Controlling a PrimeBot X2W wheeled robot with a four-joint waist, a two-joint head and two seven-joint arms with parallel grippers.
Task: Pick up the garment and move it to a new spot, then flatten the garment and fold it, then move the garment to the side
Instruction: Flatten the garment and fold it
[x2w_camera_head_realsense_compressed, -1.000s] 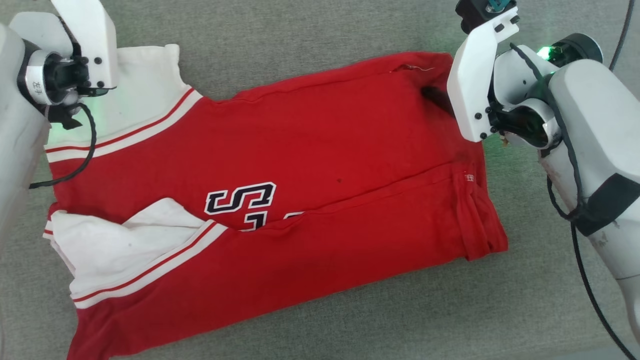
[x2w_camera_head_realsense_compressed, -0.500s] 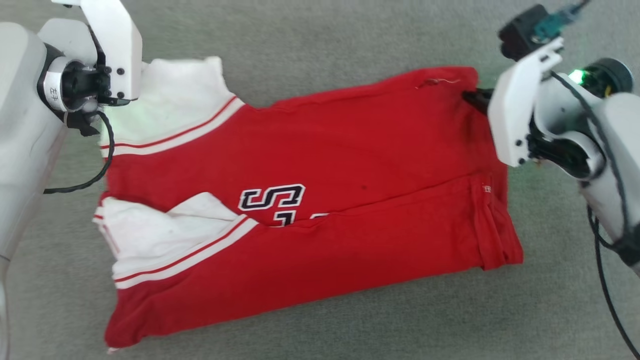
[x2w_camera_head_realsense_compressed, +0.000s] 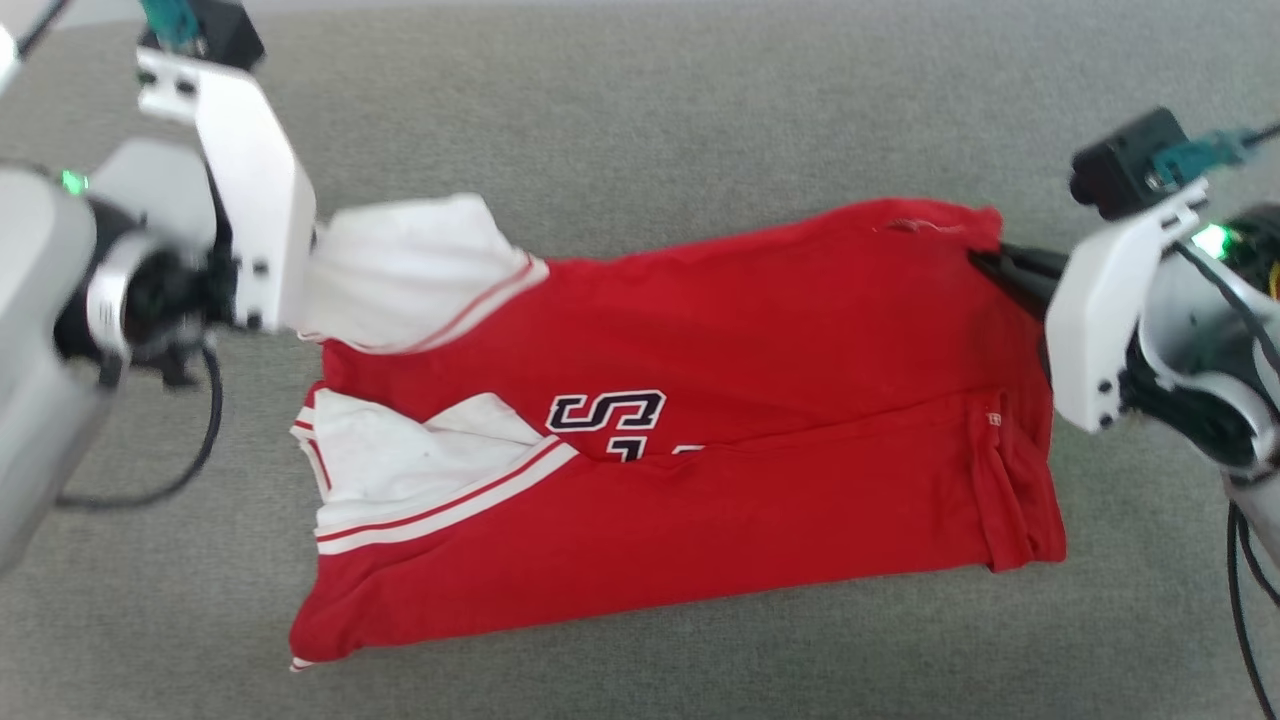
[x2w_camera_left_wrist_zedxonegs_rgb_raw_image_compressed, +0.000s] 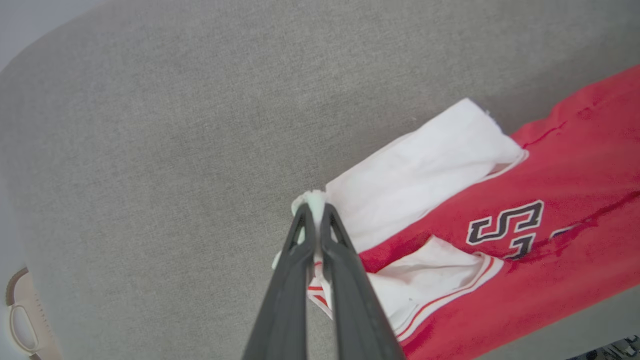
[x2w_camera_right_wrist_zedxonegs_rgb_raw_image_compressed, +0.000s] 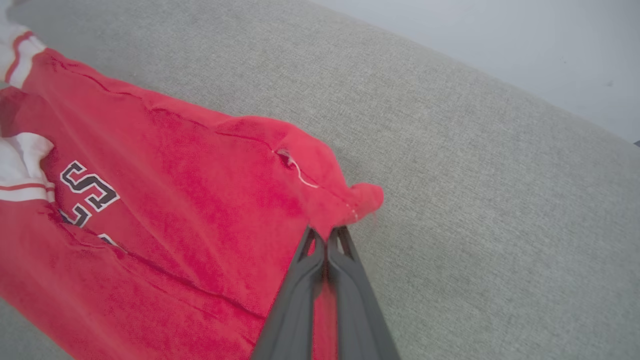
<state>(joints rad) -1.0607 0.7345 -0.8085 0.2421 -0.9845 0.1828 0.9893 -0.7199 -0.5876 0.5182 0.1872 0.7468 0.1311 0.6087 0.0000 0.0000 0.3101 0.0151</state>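
You have soft, even daylight here, bright and free of hard glare. In the head view the pale left wrist (x2w_camera_head_realsense_compressed: 125, 310) is smeared with blur, and a small green lamp (x2w_camera_head_realsense_compressed: 71, 182) glows above it. In both wrist views the dark fingers (x2w_camera_left_wrist_zedxonegs_rgb_raw_image_compressed: 287, 295) lose focus toward their bases. The grey woven surface (x2w_camera_left_wrist_zedxonegs_rgb_raw_image_compressed: 150, 125) bows at the corners beyond them. The red thin-fabric T-shirt (x2w_camera_right_wrist_zedxonegs_rgb_raw_image_compressed: 175, 200) at the tips looks oversaturated and throws only a faint shadow.

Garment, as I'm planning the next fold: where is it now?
Head view: the garment lies mid-picture on the grey surface, between the left gripper, shut on its upper white sleeve, and the right gripper, shut on its red hem corner.
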